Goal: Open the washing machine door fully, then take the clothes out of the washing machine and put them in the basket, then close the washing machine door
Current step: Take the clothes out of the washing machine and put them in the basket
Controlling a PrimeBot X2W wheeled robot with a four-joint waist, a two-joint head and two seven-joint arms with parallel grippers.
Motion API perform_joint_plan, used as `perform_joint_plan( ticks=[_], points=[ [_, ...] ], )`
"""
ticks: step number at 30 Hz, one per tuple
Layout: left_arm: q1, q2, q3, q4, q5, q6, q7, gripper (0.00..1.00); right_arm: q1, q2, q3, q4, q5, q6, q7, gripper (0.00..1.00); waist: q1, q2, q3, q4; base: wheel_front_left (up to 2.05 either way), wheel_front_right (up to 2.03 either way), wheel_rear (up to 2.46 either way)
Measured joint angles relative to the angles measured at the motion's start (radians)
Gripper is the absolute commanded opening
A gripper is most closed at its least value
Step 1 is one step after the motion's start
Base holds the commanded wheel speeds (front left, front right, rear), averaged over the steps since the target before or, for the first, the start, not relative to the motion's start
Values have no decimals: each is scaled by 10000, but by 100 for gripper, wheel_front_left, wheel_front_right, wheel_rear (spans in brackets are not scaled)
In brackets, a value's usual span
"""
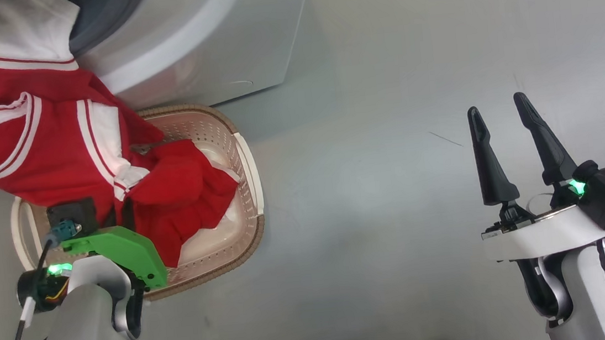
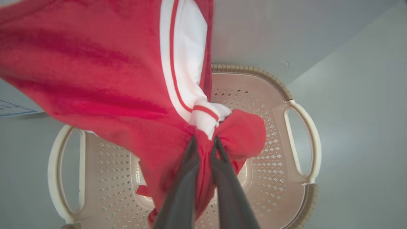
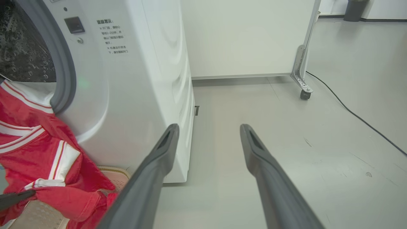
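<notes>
The red clothes (image 1: 28,146) with white trim stretch from the washing machine (image 1: 185,42) opening down over the cream basket (image 1: 243,159) on the floor. My left gripper (image 2: 204,140) is shut on a bunch of this red fabric (image 2: 127,95) above the basket (image 2: 299,136). The clothes (image 3: 38,152) still trail out of the drum past the grey seal (image 3: 65,63) of the washing machine (image 3: 136,79). My right gripper (image 1: 498,106) stands open over bare floor at the right, holding nothing; its fingers (image 3: 159,159) are wide apart. The washing machine door is out of view.
The basket sits right against the machine's front. A white panel on a castor (image 3: 304,93) stands behind, and a black cable (image 3: 356,116) runs across the grey floor at the right. A dark bin (image 3: 354,9) is far back.
</notes>
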Motion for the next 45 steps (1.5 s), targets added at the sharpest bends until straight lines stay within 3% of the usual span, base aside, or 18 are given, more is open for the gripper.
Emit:
perform_joint_plan(
  ticks=[3,4,6,7,9,21,30,35,45],
  points=[
    [-347,38,29,445,-19,-12,104,0,-150,4,-54,-67,0,0,0,100,0,0,344,-102,0,0,0],
    [-454,35,50,552,-35,-19,119,6,-193,4,-65,-77,0,0,0,100,0,0,448,-128,0,0,0],
    [-699,33,82,744,-105,-40,144,60,-300,4,-77,-79,0,2,0,100,0,0,645,-169,0,0,0],
    [-820,27,119,851,-123,-40,144,60,-338,10,-77,-79,0,2,0,100,1,0,732,-184,0,0,0],
    [-1015,29,171,1020,-194,-40,140,100,-416,19,-77,-69,0,4,0,100,1,0,882,-204,0,0,0],
    [-1435,104,351,1964,-280,-90,-314,100,-704,65,-35,153,17,42,-6,100,0,0,1023,-225,0,0,0],
    [-1462,100,205,2309,-157,-286,-1317,100,-709,71,-136,351,174,42,-6,100,0,0,732,-154,0,0,0],
    [-1453,100,171,2320,-29,-341,-2077,100,-708,71,-255,493,174,42,-6,100,1,0,443,-37,0,0,0],
    [-1050,84,113,1488,284,-336,-2391,100,-593,71,-518,688,125,44,-6,100,0,0,-339,368,0,0,0]
  ],
)
